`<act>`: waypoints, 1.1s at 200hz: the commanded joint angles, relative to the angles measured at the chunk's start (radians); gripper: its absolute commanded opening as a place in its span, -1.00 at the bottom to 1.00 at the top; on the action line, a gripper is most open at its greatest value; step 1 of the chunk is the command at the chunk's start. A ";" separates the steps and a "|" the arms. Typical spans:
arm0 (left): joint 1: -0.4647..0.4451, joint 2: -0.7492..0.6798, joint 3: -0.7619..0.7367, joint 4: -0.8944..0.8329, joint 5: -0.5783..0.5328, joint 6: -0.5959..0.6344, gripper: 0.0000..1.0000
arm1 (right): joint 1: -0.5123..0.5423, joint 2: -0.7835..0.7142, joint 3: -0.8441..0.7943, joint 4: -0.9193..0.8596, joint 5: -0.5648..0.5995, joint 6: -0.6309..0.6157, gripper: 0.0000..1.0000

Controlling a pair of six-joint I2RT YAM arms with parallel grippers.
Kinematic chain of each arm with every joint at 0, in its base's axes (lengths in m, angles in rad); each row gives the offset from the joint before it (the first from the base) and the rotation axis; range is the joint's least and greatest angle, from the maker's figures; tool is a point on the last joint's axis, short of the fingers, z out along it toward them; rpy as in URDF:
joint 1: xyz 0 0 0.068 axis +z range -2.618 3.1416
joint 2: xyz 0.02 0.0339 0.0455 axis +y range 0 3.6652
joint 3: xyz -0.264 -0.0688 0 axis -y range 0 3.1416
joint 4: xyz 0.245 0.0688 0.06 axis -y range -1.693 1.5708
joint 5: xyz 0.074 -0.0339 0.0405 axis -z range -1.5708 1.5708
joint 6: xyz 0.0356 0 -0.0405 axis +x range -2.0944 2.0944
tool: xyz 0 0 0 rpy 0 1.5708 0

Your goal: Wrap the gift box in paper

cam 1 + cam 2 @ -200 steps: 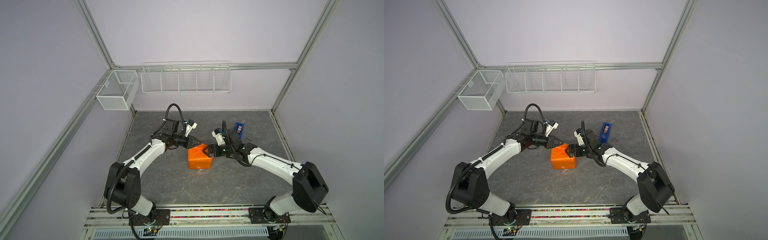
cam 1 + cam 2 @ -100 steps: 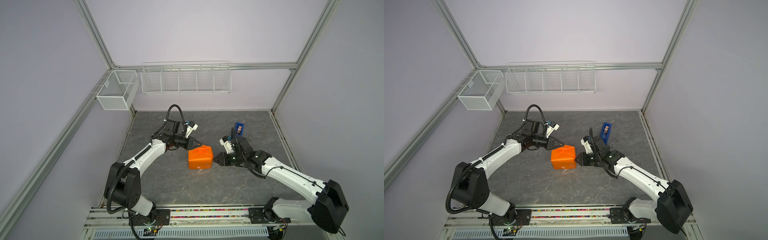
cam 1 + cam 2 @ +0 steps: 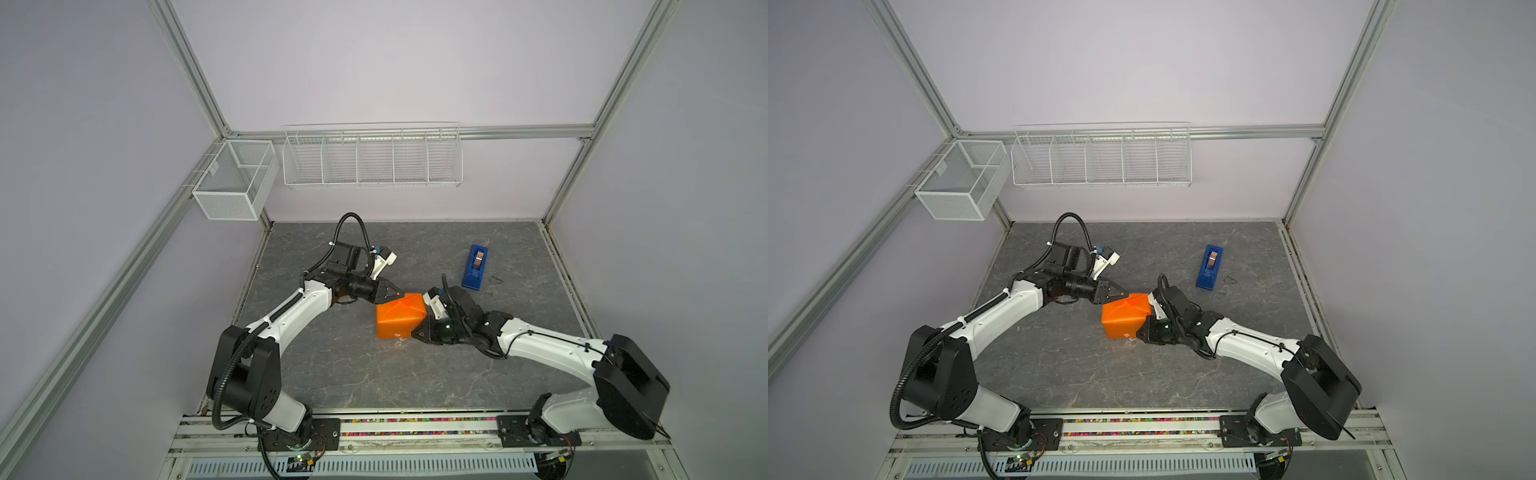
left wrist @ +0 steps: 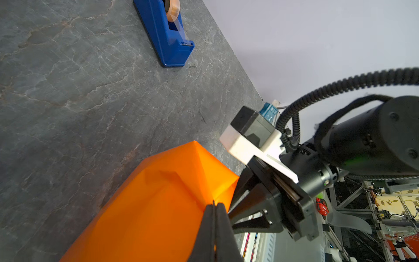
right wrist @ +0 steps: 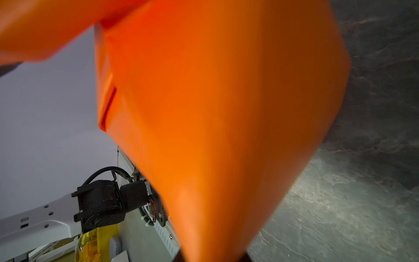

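The orange paper [image 3: 401, 320] [image 3: 1125, 318] is folded into a boxy parcel on the grey table; the gift box is hidden inside it. My left gripper [image 3: 397, 296] [image 3: 1119, 296] is at the parcel's far left top corner. In the left wrist view it [image 4: 214, 204] is shut on a thin edge of the paper [image 4: 158, 204]. My right gripper [image 3: 413, 332] [image 3: 1139, 334] is low at the parcel's near right corner. In the right wrist view a flap of paper [image 5: 226, 113] narrows down between its fingers, and it [image 5: 210, 258] is not yet shut on that flap.
A blue tape dispenser [image 3: 476, 266] [image 3: 1209, 266] [image 4: 167, 34] lies behind and to the right of the parcel. A white wire rack [image 3: 372, 158] hangs on the back wall and a mesh box [image 3: 235, 180] on the left frame post.
My right gripper drew away from the parcel's upper right side, came back low at its near right corner, and is not yet shut on the paper. The left gripper kept its grip.
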 commanded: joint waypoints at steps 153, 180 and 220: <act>-0.003 -0.033 -0.028 0.115 -0.081 -0.141 -1.00 | -0.219 -0.071 0.123 -0.113 -0.064 -0.111 -0.66; -0.003 -0.028 -0.029 0.136 -0.085 -0.164 -1.00 | -0.217 -0.034 0.129 -0.070 -0.122 -0.102 -0.69; -0.004 -0.025 -0.025 0.134 -0.089 -0.168 -1.00 | -0.211 -0.017 0.140 -0.055 -0.144 -0.101 -0.72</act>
